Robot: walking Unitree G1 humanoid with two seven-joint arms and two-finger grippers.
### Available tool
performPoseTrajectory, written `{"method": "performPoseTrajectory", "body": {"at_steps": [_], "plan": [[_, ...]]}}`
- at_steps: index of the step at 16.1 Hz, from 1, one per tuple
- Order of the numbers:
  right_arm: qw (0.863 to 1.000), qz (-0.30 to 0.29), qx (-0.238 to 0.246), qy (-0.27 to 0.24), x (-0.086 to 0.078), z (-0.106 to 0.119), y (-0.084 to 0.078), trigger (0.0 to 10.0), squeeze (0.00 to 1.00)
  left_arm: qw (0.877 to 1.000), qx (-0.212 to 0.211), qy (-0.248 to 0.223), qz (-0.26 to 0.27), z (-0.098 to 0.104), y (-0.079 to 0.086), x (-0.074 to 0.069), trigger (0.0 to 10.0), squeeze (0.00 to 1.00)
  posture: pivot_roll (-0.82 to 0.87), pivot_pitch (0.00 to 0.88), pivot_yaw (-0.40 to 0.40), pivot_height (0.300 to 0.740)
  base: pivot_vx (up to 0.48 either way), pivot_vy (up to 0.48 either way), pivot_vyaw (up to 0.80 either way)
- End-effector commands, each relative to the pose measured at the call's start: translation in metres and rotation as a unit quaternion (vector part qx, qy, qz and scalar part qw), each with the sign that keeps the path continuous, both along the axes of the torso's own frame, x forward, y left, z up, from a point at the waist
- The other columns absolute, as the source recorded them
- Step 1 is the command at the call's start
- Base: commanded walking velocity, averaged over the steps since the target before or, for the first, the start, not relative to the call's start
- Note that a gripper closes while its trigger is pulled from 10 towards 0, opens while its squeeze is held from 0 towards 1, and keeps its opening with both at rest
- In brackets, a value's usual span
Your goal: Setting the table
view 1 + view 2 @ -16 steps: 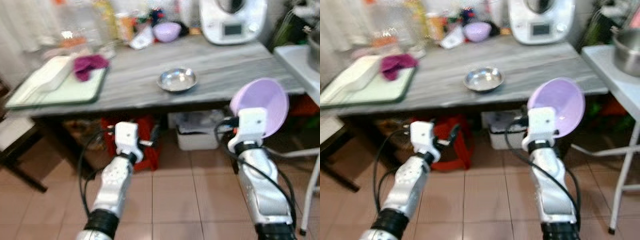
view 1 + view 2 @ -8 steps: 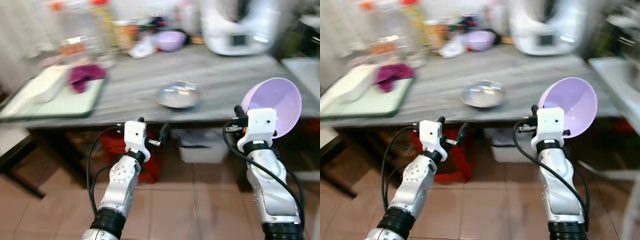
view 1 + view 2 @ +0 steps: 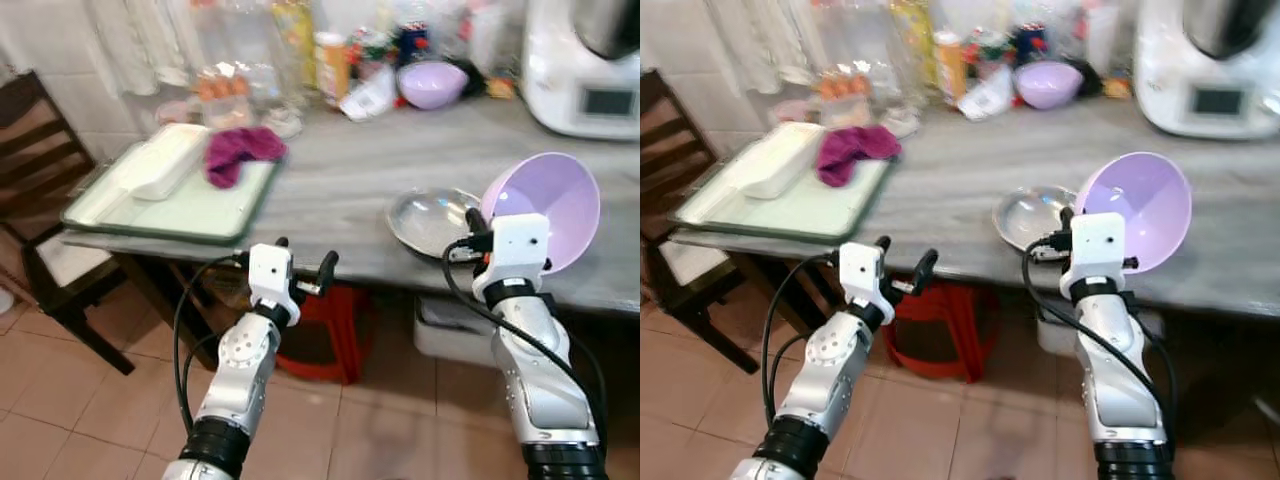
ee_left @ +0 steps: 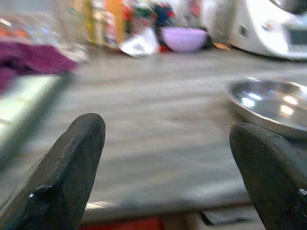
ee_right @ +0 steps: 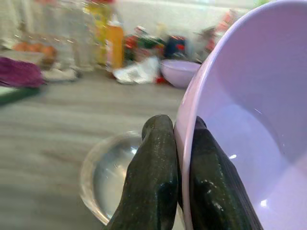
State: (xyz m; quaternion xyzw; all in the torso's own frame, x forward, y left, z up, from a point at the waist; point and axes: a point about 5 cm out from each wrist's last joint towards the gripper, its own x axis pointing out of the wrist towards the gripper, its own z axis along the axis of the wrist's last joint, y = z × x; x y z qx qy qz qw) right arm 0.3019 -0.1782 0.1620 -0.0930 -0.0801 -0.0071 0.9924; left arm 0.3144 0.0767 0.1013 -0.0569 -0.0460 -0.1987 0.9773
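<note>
Currently I have the right gripper (image 3: 1068, 232) clamped on the rim of the lilac plastic bowl (image 3: 1138, 211), one finger inside the wall and one outside, as the right wrist view shows; the bowl is carried tipped on edge, mouth facing back toward the robot, above the near edge of the grey wood-grain table (image 3: 350, 180). Key relation: bare tabletop lies ahead of and below the bowl, with the shallow steel dish (image 3: 432, 220) just beside it to the left, near the table edge. I judge the bowl must be levelled and set down beside that dish rather than onto it; the right arm is the only one placed for this. Left gripper (image 3: 303, 263) is empty, fingers spread wide, held low in front of the table edge, facing the open stretch between the dish and the green tray (image 3: 215, 215). On that tray sit a white oblong container (image 3: 165, 170) and a magenta cloth (image 3: 238, 155). Back of the table: a second lilac bowl (image 3: 432, 84), bottles and jars, a white kitchen machine (image 3: 588, 70). A dark wooden chair (image 3: 35, 180) stands at the left; floor is terracotta tile.
</note>
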Motion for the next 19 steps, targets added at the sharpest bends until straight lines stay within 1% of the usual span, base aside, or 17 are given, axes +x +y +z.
{"method": "performPoseTrajectory", "body": {"at_steps": [1,4,6,8,9,10,11,12,13,14,15,16,17,19], "plan": [[1.000,0.023,0.001,-0.018,0.002,0.008,0.013,10.0,0.00,1.000,0.010,-0.003,0.015,0.000,0.013,0.001,10.0,0.00,-0.26,0.056,0.103,0.740,0.349,0.000,0.42],[0.999,0.034,-0.019,-0.031,0.001,0.014,0.017,10.0,0.00,1.000,0.010,-0.017,0.015,0.008,0.014,0.002,10.0,0.00,-0.27,0.057,0.104,0.740,0.347,0.000,0.42],[0.999,0.035,-0.020,-0.031,0.001,0.014,0.018,10.0,0.00,1.000,0.010,-0.020,0.015,0.010,0.014,0.002,10.0,0.00,-0.26,0.057,0.105,0.740,0.338,0.000,0.20],[0.999,0.037,-0.022,-0.031,0.001,0.014,0.019,10.0,0.00,1.000,0.003,-0.026,0.007,0.012,0.013,0.001,10.0,0.00,-0.26,0.058,0.103,0.740,0.000,0.000,0.00],[0.999,0.038,-0.025,-0.029,0.001,0.014,0.019,10.0,0.00,0.999,0.011,-0.036,-0.016,0.014,0.011,-0.002,10.0,0.00,-0.26,0.058,0.103,0.740,0.000,0.000,0.00],[0.999,0.038,-0.029,-0.026,0.002,0.013,0.019,10.0,0.00,0.997,0.023,-0.040,-0.054,0.014,0.008,-0.008,10.0,0.00,-0.26,0.058,0.103,0.740,0.000,0.000,0.00],[0.998,0.036,-0.035,-0.021,0.003,0.013,0.018,10.0,0.00,0.993,0.034,-0.051,-0.101,0.015,0.007,-0.016,10.0,0.00,-0.26,0.063,0.099,0.740,0.000,0.000,0.00],[0.998,0.035,-0.039,-0.021,0.003,0.014,0.017,10.0,0.00,0.991,0.039,-0.054,-0.115,0.015,0.007,-0.019,10.0,0.00,-0.26,0.063,0.099,0.740,0.000,0.000,0.00],[0.999,0.028,-0.044,-0.011,0.005,0.014,0.015,10.0,0.00,0.987,0.054,-0.063,-0.140,0.016,0.007,-0.023,10.0,0.00,-0.26,0.064,0.099,0.740,0.000,0.000,0.00],[0.999,0.015,-0.050,0.002,0.010,0.017,0.009,10.0,0.00,0.975,0.080,-0.081,-0.190,0.020,0.006,-0.033,10.0,0.00,-0.26,0.068,0.096,0.740,0.000,0.000,0.00],[0.998,0.008,-0.055,0.012,0.012,0.019,0.007,10.0,0.00,0.972,0.087,-0.084,-0.203,0.020,0.007,-0.036,10.0,0.00,-0.26,0.070,0.096,0.740,0.000,0.000,0.00],[0.999,0.008,-0.049,0.021,0.014,0.022,0.006,10.0,0.00,0.968,0.091,-0.082,-0.217,0.020,0.007,-0.038,10.0,0.00,-0.26,0.070,0.095,0.740,0.000,0.000,0.00],[0.998,0.009,-0.050,0.023,0.015,0.023,0.006,10.0,0.00,0.967,0.092,-0.081,-0.222,0.020,0.008,-0.038,10.0,0.00,-0.26,0.071,0.093,0.740,0.000,0.000,0.00],[0.998,0.012,-0.051,0.047,0.021,0.024,0.006,10.0,0.00,0.963,0.095,-0.081,-0.238,0.020,0.008,-0.039,10.0,0.00,-0.27,0.071,0.091,0.740,0.000,0.000,0.00]]}}
